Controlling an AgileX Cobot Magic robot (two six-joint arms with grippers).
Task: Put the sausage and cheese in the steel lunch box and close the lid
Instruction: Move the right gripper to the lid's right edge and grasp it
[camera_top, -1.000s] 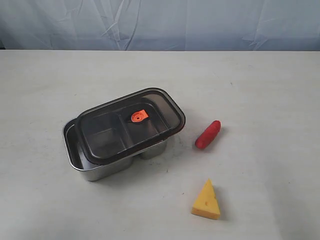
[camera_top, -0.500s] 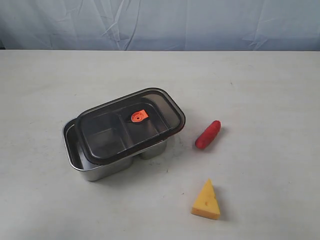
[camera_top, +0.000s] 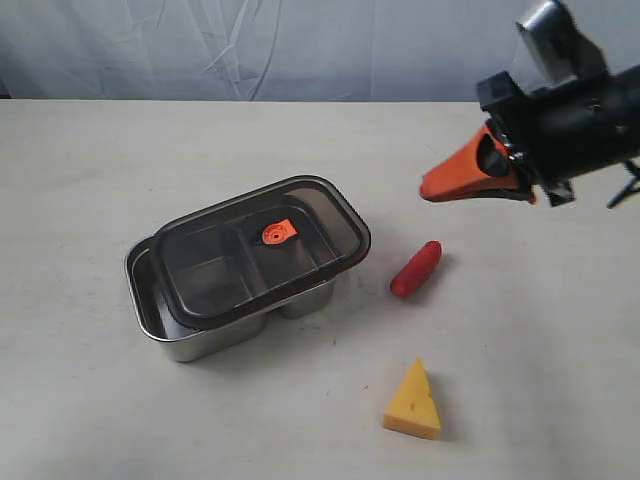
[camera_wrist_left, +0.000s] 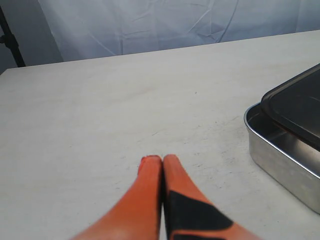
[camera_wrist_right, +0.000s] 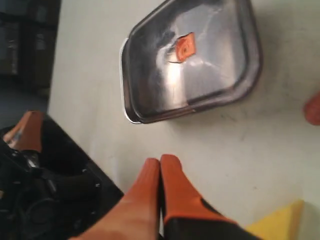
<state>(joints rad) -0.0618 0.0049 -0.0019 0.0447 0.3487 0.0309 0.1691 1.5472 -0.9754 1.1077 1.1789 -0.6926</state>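
The steel lunch box (camera_top: 160, 325) sits left of centre, with the dark see-through lid (camera_top: 330, 215) lying askew across its top, orange valve (camera_top: 279, 233) up. To its right lies the red sausage (camera_top: 416, 269) on the table; the yellow cheese (camera_top: 413, 402) wedge stands nearer the front edge. My right gripper (camera_top: 428, 190) hovers shut and empty above and behind the sausage. In the right wrist view the lid (camera_wrist_right: 210, 75), a sliver of sausage (camera_wrist_right: 314, 109) and a corner of cheese (camera_wrist_right: 280, 222) show beyond the gripper (camera_wrist_right: 160, 161). My left gripper (camera_wrist_left: 158, 159) is shut over bare table, the lunch box (camera_wrist_left: 280, 150) off to one side.
A pale cloth backdrop (camera_top: 300, 45) hangs behind the white table (camera_top: 90, 170). A dark stand (camera_wrist_left: 10, 35) shows in the left wrist view. Black arm hardware (camera_wrist_right: 45, 200) sits beyond the table edge in the right wrist view.
The right arm has come into the exterior view from the upper right and now hangs above the sausage. Lunch box, lid, sausage and cheese lie where they were.
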